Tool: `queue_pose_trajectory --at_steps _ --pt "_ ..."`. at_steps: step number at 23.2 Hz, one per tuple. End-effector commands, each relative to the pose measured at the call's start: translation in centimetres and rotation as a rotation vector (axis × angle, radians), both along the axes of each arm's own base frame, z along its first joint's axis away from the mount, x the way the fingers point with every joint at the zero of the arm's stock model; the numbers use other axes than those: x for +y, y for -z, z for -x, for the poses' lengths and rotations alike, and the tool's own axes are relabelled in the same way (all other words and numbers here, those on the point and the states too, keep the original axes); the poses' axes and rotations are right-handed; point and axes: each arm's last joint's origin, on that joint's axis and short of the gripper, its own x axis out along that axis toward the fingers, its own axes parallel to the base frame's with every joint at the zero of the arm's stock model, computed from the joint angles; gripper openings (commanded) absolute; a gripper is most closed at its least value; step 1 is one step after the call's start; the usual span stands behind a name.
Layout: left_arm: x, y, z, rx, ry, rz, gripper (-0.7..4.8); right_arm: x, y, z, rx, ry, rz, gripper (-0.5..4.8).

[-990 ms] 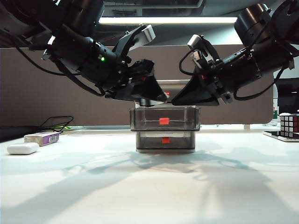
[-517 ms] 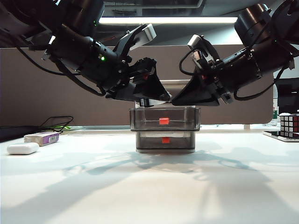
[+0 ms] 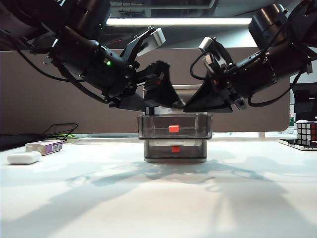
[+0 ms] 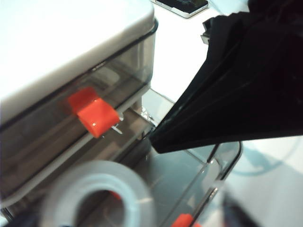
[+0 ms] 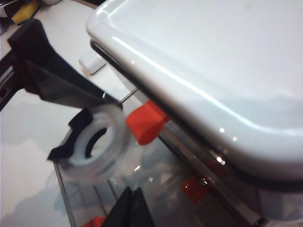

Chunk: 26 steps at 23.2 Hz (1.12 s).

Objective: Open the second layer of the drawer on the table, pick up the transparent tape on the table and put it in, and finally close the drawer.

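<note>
Right wrist view: transparent tape (image 5: 97,144) above open second layer (image 5: 156,189).

In the exterior view the top tier of the drawer (image 3: 168,91) is largely hidden behind the left gripper (image 3: 166,99) and the right gripper (image 3: 198,105). The transparent tape (image 4: 94,198) is blurred and cut off by the left wrist view's edge. In the right wrist view only the closed tips of the right gripper (image 5: 130,208) are seen; the rest is cut off.
</note>
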Motion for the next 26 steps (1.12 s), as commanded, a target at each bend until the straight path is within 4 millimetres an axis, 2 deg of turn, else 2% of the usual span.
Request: queue_pose_trajectory --at_steps 1,12,15,16,17,18,19,21,26 --pt "-0.1 -0.3 -0.1 0.008 -0.004 0.024 4.79 0.1 -0.4 0.0 -0.018 -0.009 -0.01 -0.05" --pt "-0.7 -0.9 0.5 -0.007 -0.006 0.023 4.79 0.7 -1.3 0.4 -0.049 -0.069 -0.044 -0.05" --pt "-0.2 -1.9 1.2 0.005 -0.002 0.012 3.84 0.7 -1.8 0.5 -0.067 -0.07 -0.049 -0.05" --pt "0.1 -2.3 1.6 0.028 -0.001 -0.004 3.38 0.6 -2.1 0.6 -0.076 -0.071 -0.052 -0.05" --pt "0.7 -3.0 2.5 0.066 0.005 -0.046 2.25 0.5 -3.0 0.9 -0.105 -0.071 -0.06 -0.05" --pt "1.3 -3.5 3.5 0.095 0.055 -0.08 0.88 0.5 -3.9 1.1 -0.14 -0.071 -0.07 -0.05" --pt "1.5 -3.7 3.9 0.11 0.089 -0.081 0.45 0.5 -4.4 1.1 -0.156 -0.07 -0.074 -0.05" --pt "1.5 -3.7 4.4 0.154 0.174 -0.057 0.0 0.5 -5.3 0.9 -0.185 -0.059 -0.077 -0.05" --pt "1.1 -2.1 4.1 0.241 0.217 -0.076 -0.06 1.0 -7.5 -0.9 -0.246 -0.001 -0.067 -0.05"
